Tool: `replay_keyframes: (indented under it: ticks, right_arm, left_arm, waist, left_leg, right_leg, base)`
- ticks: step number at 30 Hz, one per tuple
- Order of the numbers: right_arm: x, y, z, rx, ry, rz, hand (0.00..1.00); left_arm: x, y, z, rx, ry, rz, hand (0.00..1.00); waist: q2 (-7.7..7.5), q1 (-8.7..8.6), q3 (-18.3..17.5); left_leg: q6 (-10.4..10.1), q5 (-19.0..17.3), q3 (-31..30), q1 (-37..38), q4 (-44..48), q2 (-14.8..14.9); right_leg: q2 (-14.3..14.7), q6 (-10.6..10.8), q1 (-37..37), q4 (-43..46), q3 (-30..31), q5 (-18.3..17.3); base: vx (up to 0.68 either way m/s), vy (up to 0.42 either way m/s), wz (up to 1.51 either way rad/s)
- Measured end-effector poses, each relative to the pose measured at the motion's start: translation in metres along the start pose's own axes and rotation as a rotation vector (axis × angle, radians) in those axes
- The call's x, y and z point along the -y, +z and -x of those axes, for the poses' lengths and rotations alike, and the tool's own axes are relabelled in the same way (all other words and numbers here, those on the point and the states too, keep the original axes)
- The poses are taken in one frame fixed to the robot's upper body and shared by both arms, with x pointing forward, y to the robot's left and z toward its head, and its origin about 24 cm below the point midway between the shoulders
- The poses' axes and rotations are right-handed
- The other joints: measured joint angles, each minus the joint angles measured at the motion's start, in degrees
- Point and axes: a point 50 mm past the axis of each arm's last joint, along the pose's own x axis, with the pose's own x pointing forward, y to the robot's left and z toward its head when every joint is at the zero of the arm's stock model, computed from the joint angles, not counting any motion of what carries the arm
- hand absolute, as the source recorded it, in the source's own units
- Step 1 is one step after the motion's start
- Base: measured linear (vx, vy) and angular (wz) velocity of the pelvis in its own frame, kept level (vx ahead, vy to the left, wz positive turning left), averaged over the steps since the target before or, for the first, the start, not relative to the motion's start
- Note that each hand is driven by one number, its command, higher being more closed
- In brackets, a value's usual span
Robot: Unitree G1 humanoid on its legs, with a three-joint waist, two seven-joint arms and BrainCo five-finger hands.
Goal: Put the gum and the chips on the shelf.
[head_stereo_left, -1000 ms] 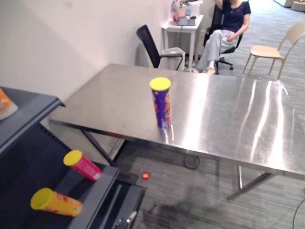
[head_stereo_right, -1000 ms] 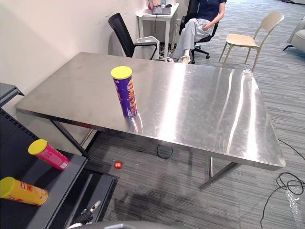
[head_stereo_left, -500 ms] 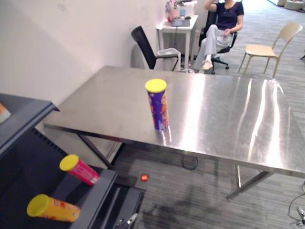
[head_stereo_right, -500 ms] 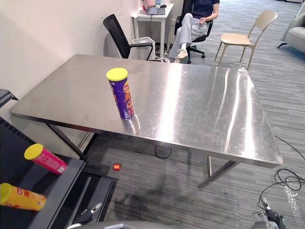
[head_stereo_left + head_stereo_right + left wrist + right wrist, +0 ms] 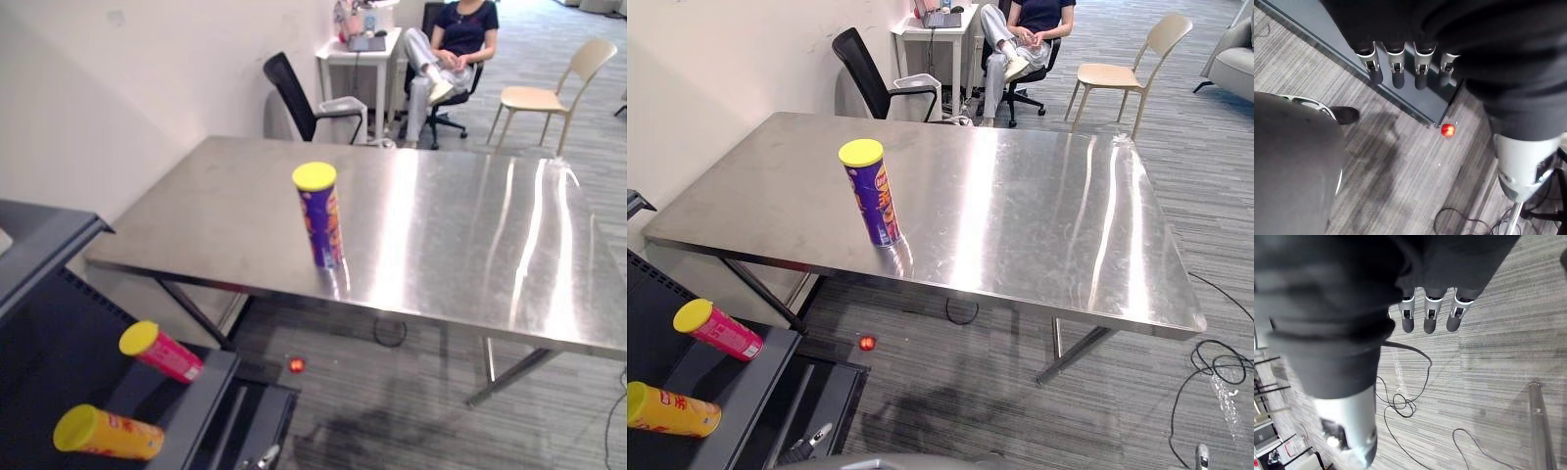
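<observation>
Left hand (image 5: pixel 1397 68) hangs with straight, relaxed fingers that hold nothing, over grey carpet beside the edge of the dark shelf (image 5: pixel 211 392). Right hand (image 5: pixel 1431 316) hangs the same way, its fingers straight and empty above the carpet. Seen from the head, the purple chips can (image 5: pixel 322 217) with its yellow lid stands upright at about 12 o'clock, on the steel table (image 5: pixel 470 245) near the table's front edge and well apart from both hands. The shelf lies at about 8 o'clock, and on its lower board a pink can (image 5: pixel 162 351) and a yellow can (image 5: pixel 108 434) stand upright, apart from each other. A small red round thing (image 5: pixel 296 365) lies on the floor between shelf and table; whether it is the gum I cannot tell. At 1 o'clock, beyond the table, a person (image 5: pixel 451 44) sits in an office chair, with a beige chair (image 5: pixel 549 93) at 2 o'clock and a black chair (image 5: pixel 299 93) at 12 o'clock
</observation>
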Motion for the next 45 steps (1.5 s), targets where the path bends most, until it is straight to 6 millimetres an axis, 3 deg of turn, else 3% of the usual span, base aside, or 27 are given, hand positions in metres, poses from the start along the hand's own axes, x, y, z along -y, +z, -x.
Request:
replay_keyframes:
  ticks: [4, 6, 11, 17, 22, 24, 31, 45]
  right_arm:
    - [-0.015, 0.004, 0.001, 0.077, 0.008, 0.03, 0.0]
    - [-0.026, 0.02, 0.007, 0.215, 0.027, 0.073, 0.0]
    - [-0.029, 0.03, 0.017, 0.358, -0.008, 0.062, 0.0]
    - [-0.006, 0.006, 0.021, 0.309, -0.05, 0.065, 0.0]
    - [-0.001, -0.007, 0.022, 0.268, -0.049, 0.066, 0.0]
    - [0.004, -0.011, 0.023, 0.249, -0.052, 0.033, 0.0]
    - [0.013, -0.031, 0.025, 0.184, -0.069, -0.118, 0.0]
    - [0.034, -0.085, 0.033, -0.023, -0.057, -0.004, 0.0]
  left_arm:
    - [-0.001, -0.001, 0.0, -0.009, 0.014, 0.028, 0.0]
    - [-0.001, -0.002, 0.0, -0.008, 0.027, 0.05, 0.0]
    - [0.001, -0.005, 0.001, -0.006, 0.051, 0.075, 0.0]
    - [0.009, -0.005, 0.002, 0.003, 0.034, 0.095, 0.0]
    - [0.011, -0.005, 0.002, 0.005, 0.031, 0.1, 0.0]
    - [0.014, -0.003, 0.001, 0.012, 0.026, 0.107, 0.0]
    - [0.016, -0.003, 0.001, 0.013, 0.03, 0.136, 0.0]
    - [0.023, 0.001, 0.0, 0.021, 0.011, 0.129, 0.0]
  waist:
    - [-0.26, -0.2, -0.21]
    - [-0.39, 0.17, -0.41]
    - [-0.72, 0.27, -1.54]
    - [-0.47, 0.53, -1.85]
    - [-0.37, 0.94, -1.91]
    - [-0.36, 1.82, -1.91]
    - [-0.22, 2.33, -1.88]
    - [0.92, 3.75, -0.29]
  left_leg:
    - [-0.01, -0.01, 0.68, 0.19, -0.01, 0.1]
    - [-0.05, -0.03, 1.31, 0.81, 0.0, 0.31]
    - [-0.1, -0.01, 1.48, 1.02, -0.01, 0.49]
    - [-0.21, 0.12, 1.87, 1.18, -0.02, 0.81]
    - [-0.36, 0.13, 2.55, 1.33, -0.02, 1.15]
    - [-0.56, -0.01, 2.93, 1.7, -0.02, 1.31]
    - [-0.99, -0.36, 3.2, 2.13, -0.03, 1.62]
    - [-1.42, -0.75, 4.59, 2.1, -0.02, 2.17]
  right_leg:
    - [0.15, 0.29, -0.22, 0.04, 0.73, 0.19]
    - [0.24, 0.64, -0.07, 0.06, 0.89, 0.44]
    - [0.28, 0.67, 0.04, -0.1, 0.63, 0.45]
    - [0.48, 0.68, 0.07, -0.3, 0.47, 0.46]
    - [0.75, 0.66, 0.09, -0.56, 0.53, 0.54]
    - [0.9, 0.67, 0.46, -1.0, 0.68, 0.66]
    - [1.12, 0.67, 0.97, -1.33, 0.47, 0.66]
    - [1.72, 0.55, 0.19, -1.25, 0.98, 0.59]
  base:
    - [0.0, -0.001, -0.08]
    - [-0.02, -0.02, -0.13]
    - [-0.04, -0.035, -0.04]
    - [-0.03, -0.032, -0.03]
    - [0.0, -0.028, -0.04]
    - [0.01, -0.029, -0.06]
    - [0.0, -0.003, -0.01]
    - [-0.01, -0.019, -0.03]
